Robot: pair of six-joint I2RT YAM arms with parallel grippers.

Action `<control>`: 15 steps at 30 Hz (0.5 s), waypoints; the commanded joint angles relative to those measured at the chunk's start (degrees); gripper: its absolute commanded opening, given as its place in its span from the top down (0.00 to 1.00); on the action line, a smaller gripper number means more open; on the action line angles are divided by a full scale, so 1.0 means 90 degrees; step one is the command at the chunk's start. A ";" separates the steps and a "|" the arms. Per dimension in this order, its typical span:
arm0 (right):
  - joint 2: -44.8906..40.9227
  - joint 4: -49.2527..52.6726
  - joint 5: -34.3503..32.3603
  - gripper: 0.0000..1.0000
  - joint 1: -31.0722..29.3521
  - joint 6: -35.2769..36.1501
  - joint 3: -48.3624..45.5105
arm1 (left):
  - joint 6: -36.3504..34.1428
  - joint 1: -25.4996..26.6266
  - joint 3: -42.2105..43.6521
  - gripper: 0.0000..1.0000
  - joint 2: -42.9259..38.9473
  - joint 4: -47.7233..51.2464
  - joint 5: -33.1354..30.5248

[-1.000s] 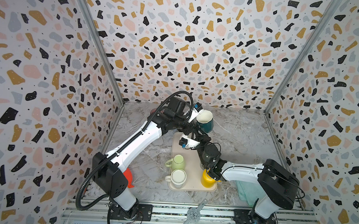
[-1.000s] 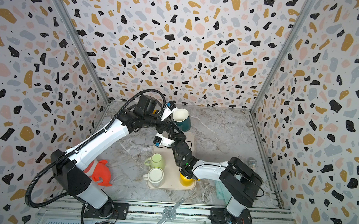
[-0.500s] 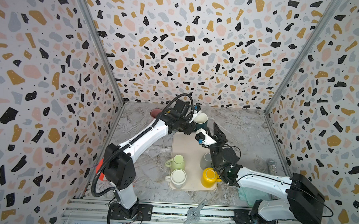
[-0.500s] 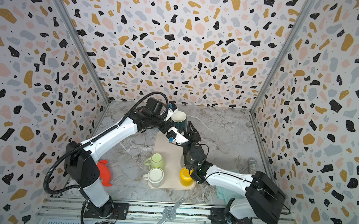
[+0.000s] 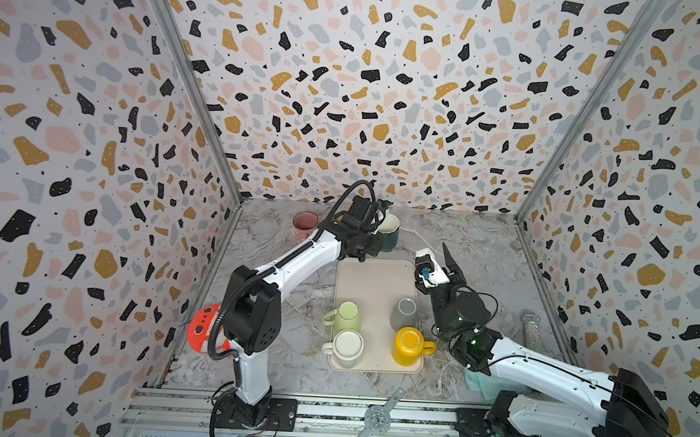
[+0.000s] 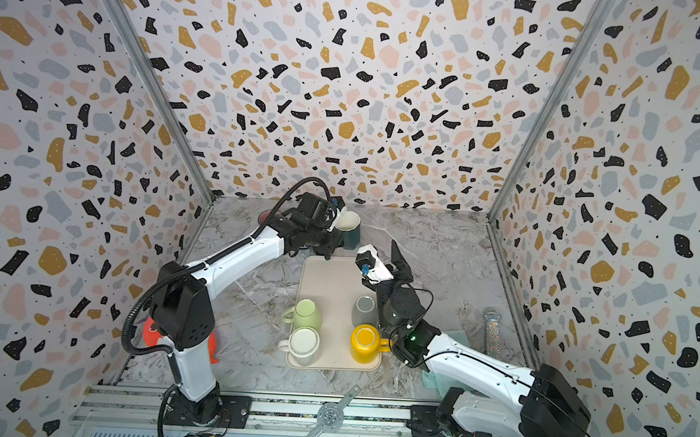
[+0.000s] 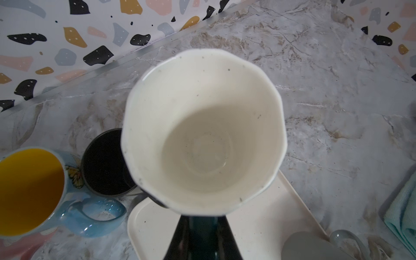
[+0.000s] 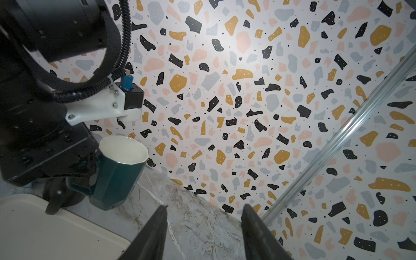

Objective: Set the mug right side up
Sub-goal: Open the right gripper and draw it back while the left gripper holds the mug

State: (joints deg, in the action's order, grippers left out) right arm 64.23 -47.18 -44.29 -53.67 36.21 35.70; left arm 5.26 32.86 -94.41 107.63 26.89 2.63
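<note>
Mug (image 5: 390, 230) mouth-up at 12 o'clock of tray (image 5: 374, 277), left gripper (image 8: 90, 167) clamped on handle; lower level onto table (image 5: 467, 243), release; right gripper (image 8: 204, 208) open, empty

Left hand (image 5: 377, 238) pinched shut on an outstretched arm; right hand (image 8: 203, 206) tilted upward, fingers (image 8: 153, 231) parted (a clear gap).

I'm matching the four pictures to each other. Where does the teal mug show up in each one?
Top view: teal mug just beyond the tray's far edge.
Top view: same place.
Left wrist: fills the picture, looking into its white inside.
Right wrist: side-on, past the tray's corner.
Shared landmark: the beige tray.
</note>
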 commanded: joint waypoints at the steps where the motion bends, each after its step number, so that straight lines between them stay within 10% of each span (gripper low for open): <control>1: -0.0237 0.0297 0.0042 0.45 0.0063 -0.0480 -0.0019 | 0.0356 0.0030 -0.0379 1.00 0.0045 -0.0980 -0.0409; 15: -0.0322 0.0582 0.0156 0.44 0.0255 -0.0895 -0.0159 | 0.0506 0.0040 -0.0486 1.00 0.0611 -0.1326 -0.0848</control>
State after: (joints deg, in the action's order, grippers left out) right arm 62.59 -42.33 -43.07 -51.72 29.95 34.52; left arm 9.08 32.88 -95.33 114.04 22.79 -3.64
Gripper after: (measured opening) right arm 0.564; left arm 0.135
